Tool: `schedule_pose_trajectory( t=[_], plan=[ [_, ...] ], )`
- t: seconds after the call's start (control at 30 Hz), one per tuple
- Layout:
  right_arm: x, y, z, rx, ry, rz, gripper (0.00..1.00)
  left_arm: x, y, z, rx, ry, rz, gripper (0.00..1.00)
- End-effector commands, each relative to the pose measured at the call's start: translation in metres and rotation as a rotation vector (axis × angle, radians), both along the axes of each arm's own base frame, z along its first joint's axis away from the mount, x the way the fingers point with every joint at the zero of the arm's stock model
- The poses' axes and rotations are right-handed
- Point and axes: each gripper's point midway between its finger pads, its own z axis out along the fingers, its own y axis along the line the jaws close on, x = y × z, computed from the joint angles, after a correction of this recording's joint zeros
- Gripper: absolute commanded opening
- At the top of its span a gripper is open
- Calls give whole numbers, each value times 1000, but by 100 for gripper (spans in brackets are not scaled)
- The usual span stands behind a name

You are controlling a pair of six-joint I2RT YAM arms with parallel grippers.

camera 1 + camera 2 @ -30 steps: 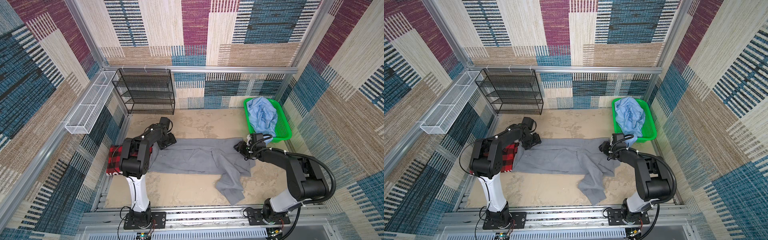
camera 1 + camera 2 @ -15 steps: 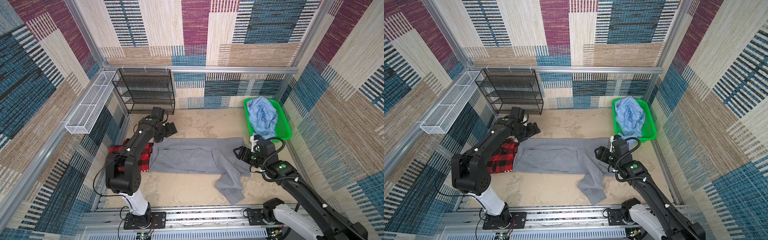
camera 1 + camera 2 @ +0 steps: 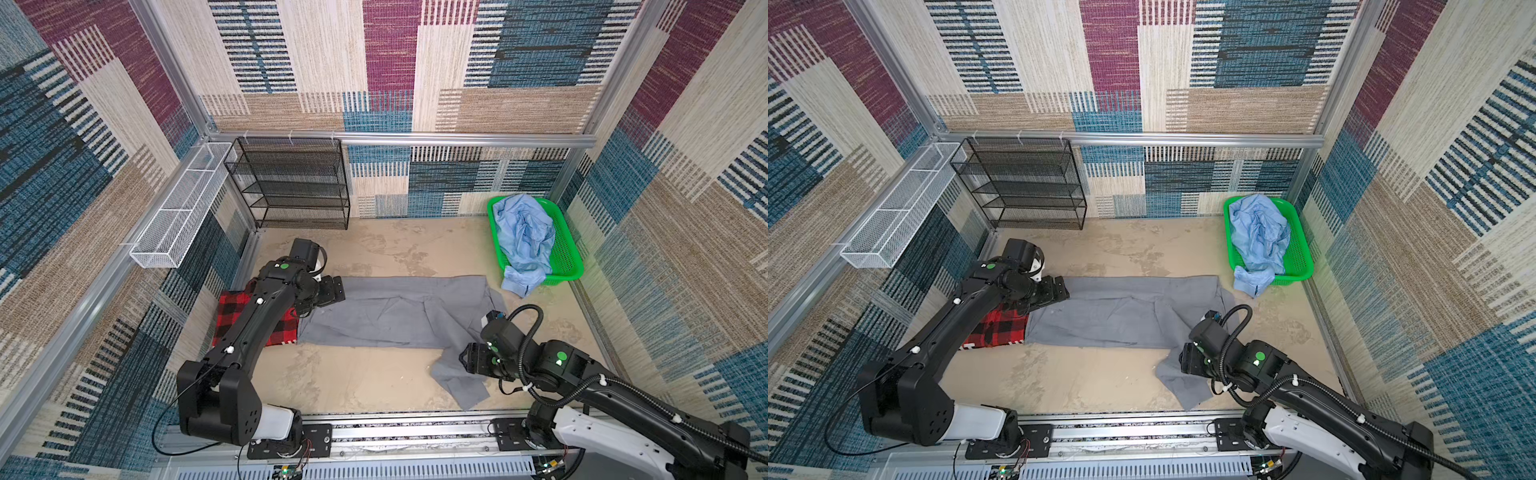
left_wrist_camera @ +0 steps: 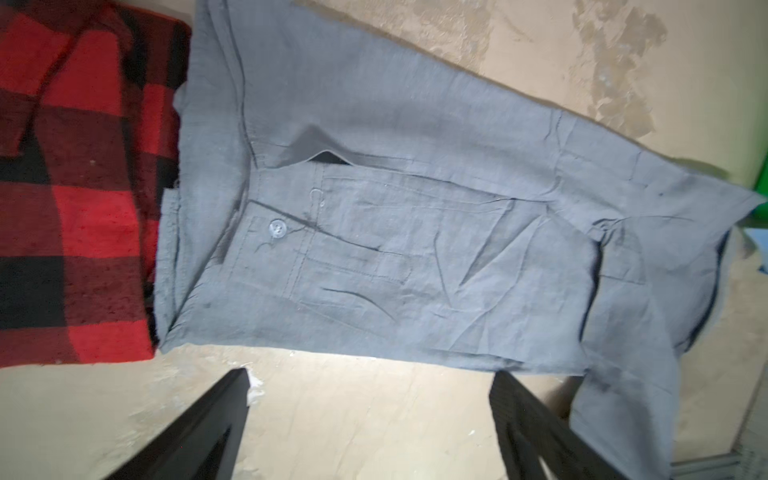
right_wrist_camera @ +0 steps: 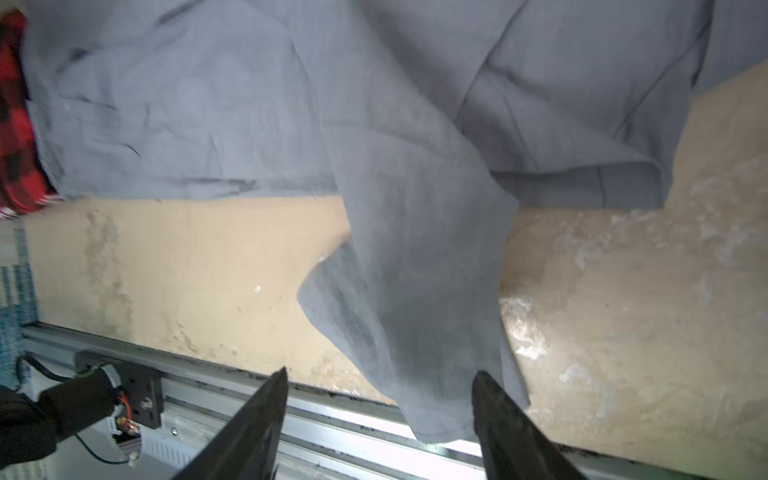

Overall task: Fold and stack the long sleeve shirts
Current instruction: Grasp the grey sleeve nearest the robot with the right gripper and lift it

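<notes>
Showing button [image 4: 277, 228] on grey shirt [image 4: 415, 166], left wrist only.

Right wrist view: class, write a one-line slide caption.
Right gripper, jaws open, poised over the loose sleeve of the grey shirt on the tan table.

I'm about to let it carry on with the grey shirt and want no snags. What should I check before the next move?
1. Left gripper empty and open: ok, jaws apart just off the edge of the grey shirt.
2. Right gripper empty and open: ok, jaws apart above the loose sleeve.
3. Grey shirt flat: not ok, it is creased and that sleeve trails to the front rail.
4. Red plaid shirt apart from the grey one: not ok, their edges touch; overlap cannot tell.
5. Blue shirt in the green basket: ok, though one end hangs over the rim.
</notes>
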Motion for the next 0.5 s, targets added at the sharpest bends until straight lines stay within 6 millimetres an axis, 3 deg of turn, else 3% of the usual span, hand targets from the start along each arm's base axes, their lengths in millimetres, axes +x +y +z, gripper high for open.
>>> schedule_pose_trajectory(
  t=[0.0, 0.3, 0.47],
  plan=[
    [-6, -2, -8, -62, 21, -62, 70, -10, 10, -3, 65, -16, -49, 94],
    [-41, 3, -38, -167, 98, -5, 65, -13, 11, 5, 51, -68, -44, 93],
    [-45, 23, -50, -199, 97, 46, 64, -13, 11, 7, 48, -73, -42, 92]
  ],
)
